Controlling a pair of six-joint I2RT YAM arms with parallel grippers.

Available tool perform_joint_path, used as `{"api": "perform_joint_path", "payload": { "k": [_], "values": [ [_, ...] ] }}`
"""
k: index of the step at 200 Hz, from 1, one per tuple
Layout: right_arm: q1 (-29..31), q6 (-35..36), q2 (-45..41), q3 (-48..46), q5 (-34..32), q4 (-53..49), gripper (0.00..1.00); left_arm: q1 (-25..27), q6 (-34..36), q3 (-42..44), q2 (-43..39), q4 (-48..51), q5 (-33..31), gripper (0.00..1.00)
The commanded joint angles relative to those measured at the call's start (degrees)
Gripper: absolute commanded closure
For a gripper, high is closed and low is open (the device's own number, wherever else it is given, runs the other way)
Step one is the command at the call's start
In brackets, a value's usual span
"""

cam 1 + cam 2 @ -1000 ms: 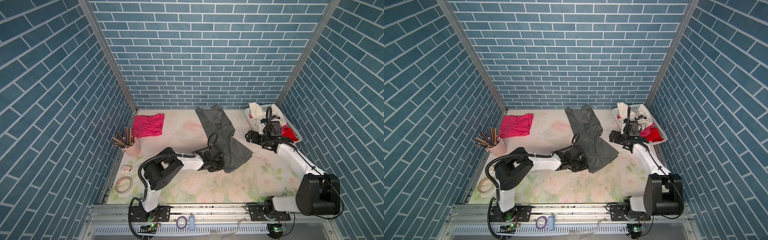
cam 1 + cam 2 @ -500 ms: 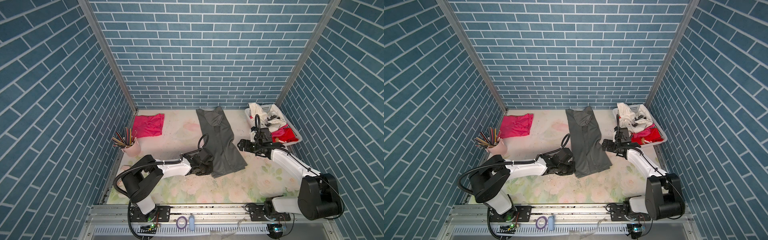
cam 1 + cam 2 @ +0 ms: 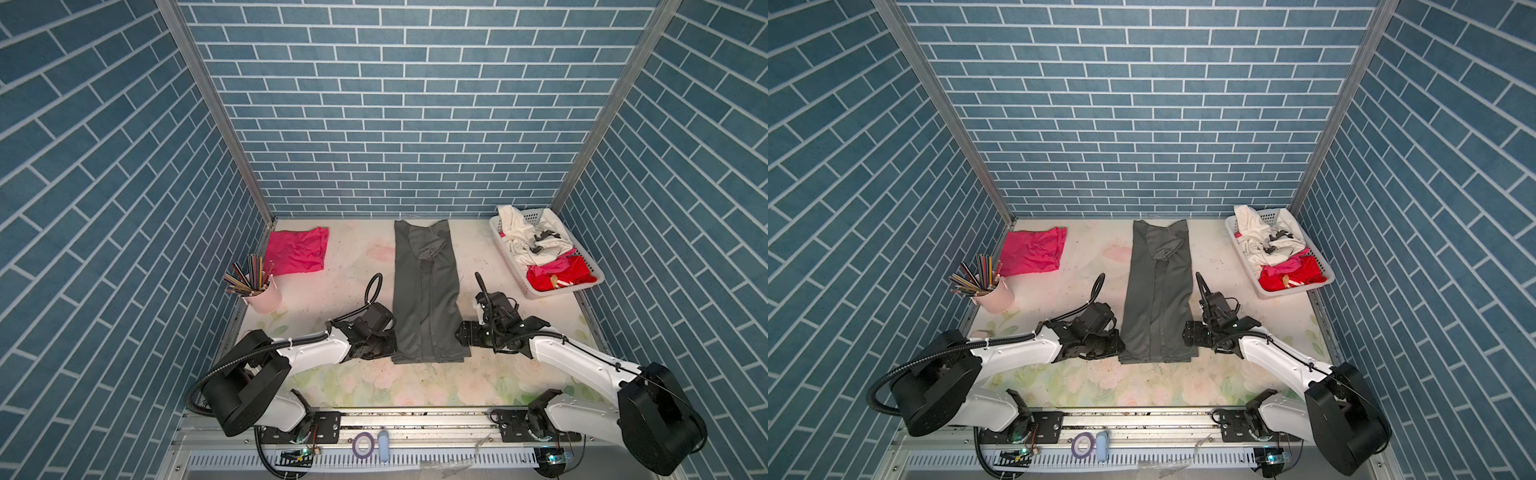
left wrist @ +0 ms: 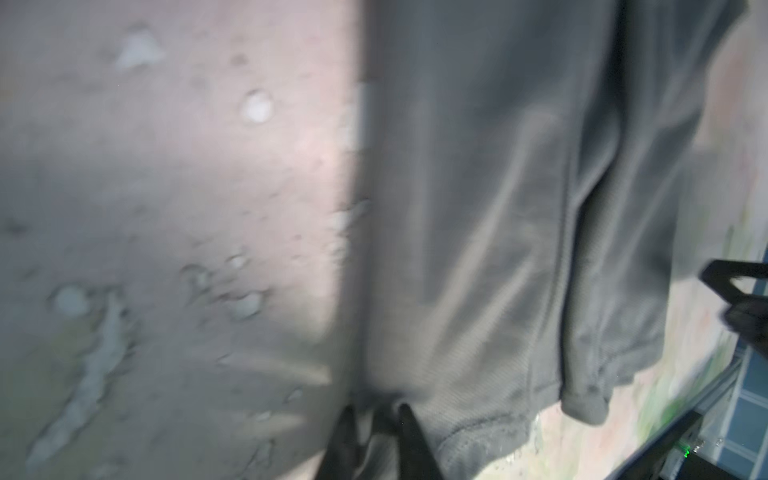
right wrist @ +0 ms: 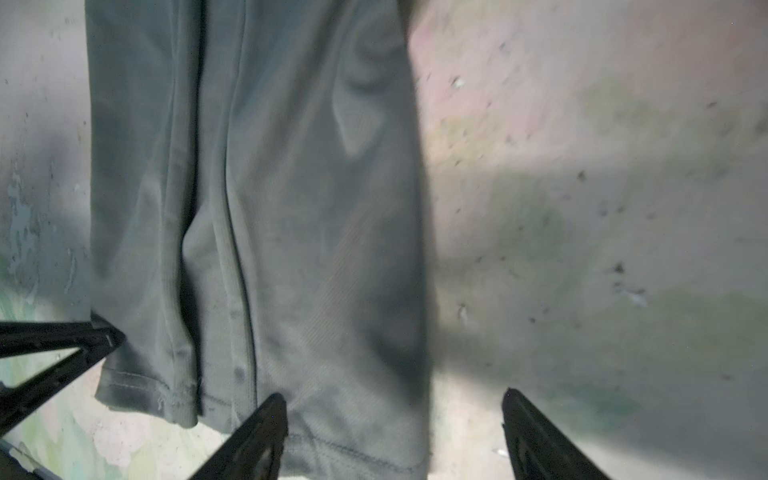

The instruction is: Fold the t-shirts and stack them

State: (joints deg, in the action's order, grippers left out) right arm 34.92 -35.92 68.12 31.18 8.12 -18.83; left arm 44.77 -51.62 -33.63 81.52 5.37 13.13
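Grey t-shirt [image 3: 424, 299] on faded floral tabletop [image 3: 353, 382] — blue brick-pattern walls [image 3: 399, 124] around

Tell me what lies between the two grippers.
The near end of the dark grey t-shirt, folded into a long strip, lies between the left gripper and the right gripper, as both top views show.

There's the pink cup [image 3: 264, 298] of coloured pencils [image 3: 246, 275] well out to the left of the left claw [image 3: 386, 353], the white basket [image 3: 561, 289] of white and red laundry [image 3: 524, 245] beyond the right claw [image 3: 461, 338], and a purple tape roll [image 3: 363, 443] on the near rail.
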Motion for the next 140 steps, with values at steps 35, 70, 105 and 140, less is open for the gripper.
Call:
{"api": "perform_joint_path", "payload": {
  "k": [35, 70, 105, 140],
  "values": [
    [1.6, -9.2, -2.3, -6.4, -0.9, 3.2, 0.34, -0.3, 1.2, -2.3, -4.5, 3.6, -0.5, 0.14],
    [3.0, -11.1, 0.1, -7.9, 1.4, 7.6, 0.52, -0.8, 1.2, -2.5, -4.8, 2.6, 0.5, 0.14],
    [7.0, -13.5, 0.1, -8.3, 0.8, 6.3, 0.87, -1.1, 1.0, -2.3, -4.1, 0.7, 1.3, 0.14],
    [7.6, -17.6, -8.5, -11.2, -2.7, -1.0, 0.97, -1.2, 1.4, -2.4, -3.4, 0.0, 2.1, 0.14]
  ]
}}
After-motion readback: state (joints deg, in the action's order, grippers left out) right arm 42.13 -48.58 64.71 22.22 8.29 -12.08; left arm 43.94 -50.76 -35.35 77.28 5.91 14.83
